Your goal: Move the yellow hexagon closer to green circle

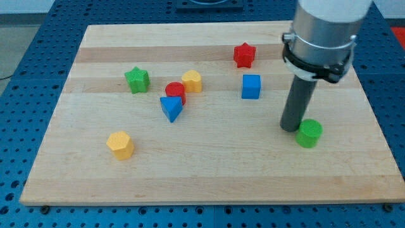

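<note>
The yellow hexagon (120, 144) lies at the view's lower left on the wooden board (209, 177). The green circle (309, 133), a short cylinder, stands at the view's right. My tip (290, 128) rests on the board just left of the green circle, touching or nearly touching it. The tip is far to the right of the yellow hexagon.
A green star (137, 80) is at the upper left. A red cylinder (175, 92), a blue triangle (171, 108) and a yellow heart-like block (192, 81) cluster near the middle. A red star (244, 55) and a blue cube (251, 87) lie towards the top right.
</note>
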Motion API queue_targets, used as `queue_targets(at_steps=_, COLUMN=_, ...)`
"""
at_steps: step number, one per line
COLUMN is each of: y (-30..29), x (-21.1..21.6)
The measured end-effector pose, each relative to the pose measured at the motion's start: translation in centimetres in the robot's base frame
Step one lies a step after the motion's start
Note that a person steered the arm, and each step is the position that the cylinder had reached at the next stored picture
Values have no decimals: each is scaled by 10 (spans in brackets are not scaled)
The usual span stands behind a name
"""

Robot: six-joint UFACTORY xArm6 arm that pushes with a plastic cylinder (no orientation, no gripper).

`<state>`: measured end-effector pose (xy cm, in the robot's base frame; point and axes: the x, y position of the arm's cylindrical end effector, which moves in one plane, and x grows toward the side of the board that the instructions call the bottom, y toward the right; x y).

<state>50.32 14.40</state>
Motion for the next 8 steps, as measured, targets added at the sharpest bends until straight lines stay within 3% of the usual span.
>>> queue_targets(at_steps=3, y=33, x=61)
queue_targets(at_steps=4, y=-11, x=67)
queue_targets(at_steps=5, y=-93, x=110)
queue_targets(at_steps=6, y=-134, x=115)
queue_targets(at_steps=8, y=-325, x=70)
